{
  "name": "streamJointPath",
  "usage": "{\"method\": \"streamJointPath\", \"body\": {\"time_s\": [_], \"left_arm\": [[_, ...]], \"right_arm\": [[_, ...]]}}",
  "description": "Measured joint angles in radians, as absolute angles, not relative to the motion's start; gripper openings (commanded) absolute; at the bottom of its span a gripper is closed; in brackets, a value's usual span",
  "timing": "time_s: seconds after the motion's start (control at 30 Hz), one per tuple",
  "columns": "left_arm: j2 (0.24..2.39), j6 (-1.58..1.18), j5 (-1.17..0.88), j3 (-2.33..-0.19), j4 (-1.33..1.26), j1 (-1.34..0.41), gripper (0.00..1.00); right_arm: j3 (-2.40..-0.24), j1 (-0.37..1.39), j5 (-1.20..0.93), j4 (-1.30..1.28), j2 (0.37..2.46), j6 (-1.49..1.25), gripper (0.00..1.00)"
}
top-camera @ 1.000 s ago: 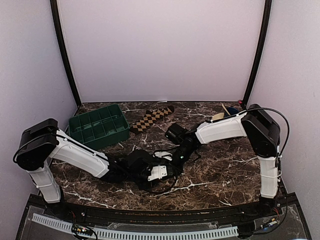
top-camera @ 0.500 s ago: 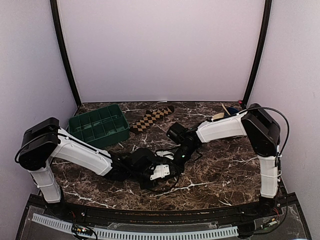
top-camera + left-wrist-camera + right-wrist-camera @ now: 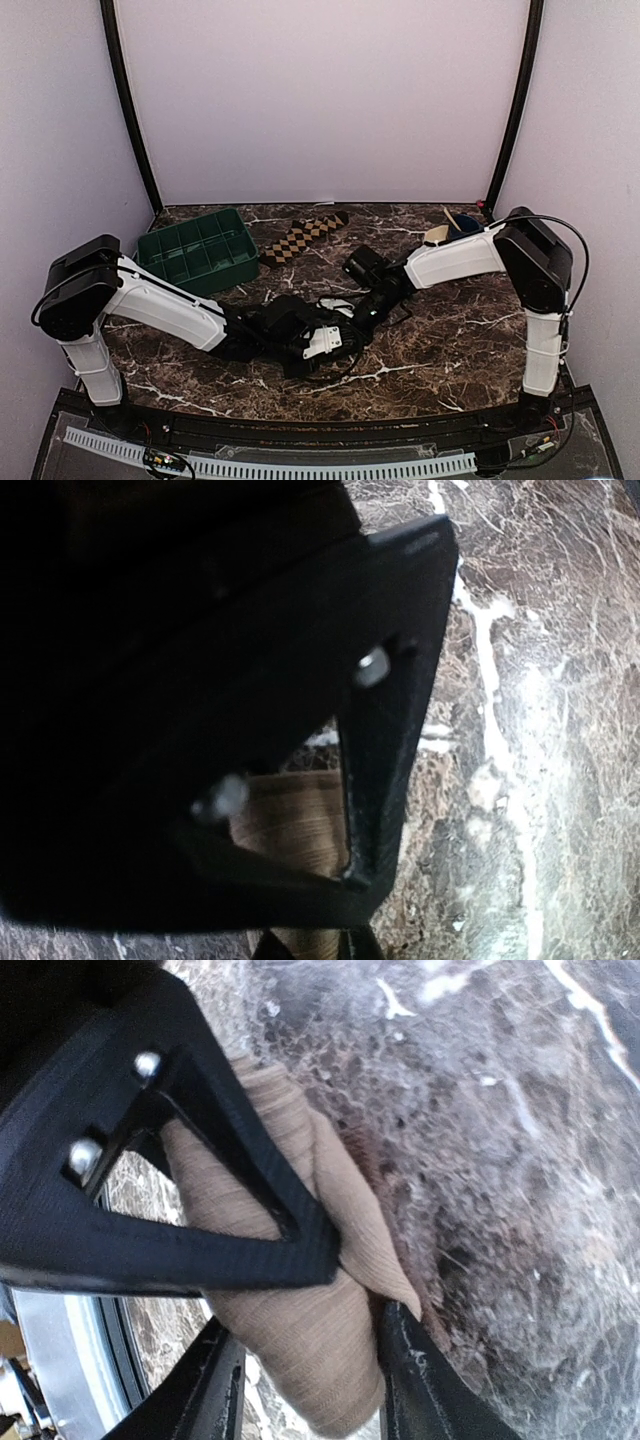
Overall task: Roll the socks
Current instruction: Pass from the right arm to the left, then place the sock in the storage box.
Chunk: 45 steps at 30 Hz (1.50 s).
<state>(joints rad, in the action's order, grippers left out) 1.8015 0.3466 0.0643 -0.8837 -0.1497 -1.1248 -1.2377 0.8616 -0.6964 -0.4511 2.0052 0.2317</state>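
From above, both arms reached inward over the dark marble table [image 3: 450,320] and met near its middle, the left gripper [image 3: 335,345] and the right gripper [image 3: 352,318] crowded so closely that neither's jaws could be read and the fabric beneath them was hidden. The checkered sock [image 3: 300,238] lay flat and untouched towards the back, just right of the green tray [image 3: 197,252] and well apart from both grippers. In the left wrist view, one dark finger [image 3: 390,680] filled most of the frame. Through its triangular opening a patch of the tan sock [image 3: 290,820] showed, lying on the table [image 3: 540,730]. Two dark fingertips showed at the bottom edge, but I could not tell whether this gripper was clamped or released. In the right wrist view, one finger [image 3: 200,1260] lay across the tan sock [image 3: 300,1340], which was bunched in folds on the table [image 3: 520,1160]. Two dark prongs flanked the fabric at the lower edge, and it was unclear whose they were. This gripper was opening, letting go of the sock.
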Motion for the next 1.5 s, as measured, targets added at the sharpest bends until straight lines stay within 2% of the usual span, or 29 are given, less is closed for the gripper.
{"method": "streamJointPath", "body": {"time_s": [0.27, 0.9, 1.23, 1.5], "left_arm": [[1.795, 0.244, 0.041, -0.883, -0.141, -1.102, 0.00], [1.729, 0.039, 0.135, -0.880, 0.004, -0.999, 0.00], [1.479, -0.111, 0.281, -0.902, 0.192, -0.888, 0.00], [1.277, -0.228, 0.408, -0.979, 0.324, -0.694, 0.00]], "right_arm": [[-1.163, 0.844, -0.638, -0.384, 1.954, 0.185, 0.42], [-1.003, 0.803, -0.555, -0.256, 1.818, 0.097, 0.42], [-0.983, 0.742, -0.368, -0.133, 1.783, 0.005, 0.42], [-0.984, 0.738, -0.323, -0.051, 1.783, -0.037, 0.43]]}}
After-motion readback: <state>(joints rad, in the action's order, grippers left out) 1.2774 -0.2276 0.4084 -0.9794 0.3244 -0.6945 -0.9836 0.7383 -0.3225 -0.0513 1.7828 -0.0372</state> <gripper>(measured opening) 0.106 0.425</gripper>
